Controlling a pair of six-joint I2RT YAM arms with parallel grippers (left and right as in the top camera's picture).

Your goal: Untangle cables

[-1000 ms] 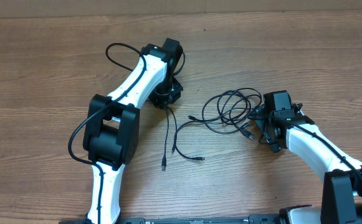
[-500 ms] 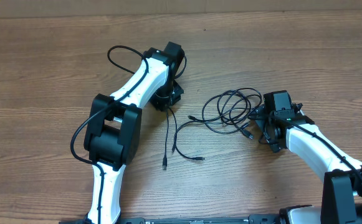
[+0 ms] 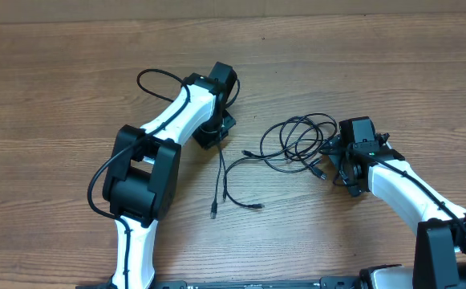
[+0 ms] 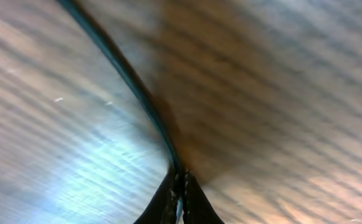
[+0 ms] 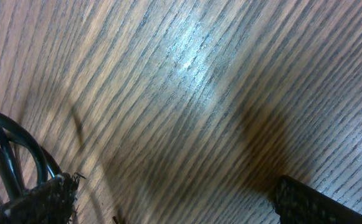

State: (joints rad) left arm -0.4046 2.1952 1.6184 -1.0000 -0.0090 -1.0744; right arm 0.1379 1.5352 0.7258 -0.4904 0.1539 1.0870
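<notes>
In the left wrist view my left gripper (image 4: 179, 182) is shut on the end of a thin black cable (image 4: 126, 73), which runs away from the fingertips across the wood. From overhead, the left gripper (image 3: 214, 135) sits at the top of this straight cable (image 3: 217, 181). Just right of it lies a curved cable (image 3: 228, 186). Further right, a looped cable bundle (image 3: 297, 138) rests on the table. My right gripper (image 3: 338, 167) stands open just right of the loops. Its fingers (image 5: 316, 202) hold nothing, and the loops (image 5: 6, 152) show at the left edge.
The wooden table (image 3: 72, 104) carries only the cables and both arms. A thick black wire fixed to the left arm (image 3: 154, 74) arcs above its wrist. The right arm's white link (image 3: 409, 197) crosses the lower right corner.
My left gripper has closed onto the upper end of the straight cable and its arm has shifted slightly. The right arm and the loops have not moved.
</notes>
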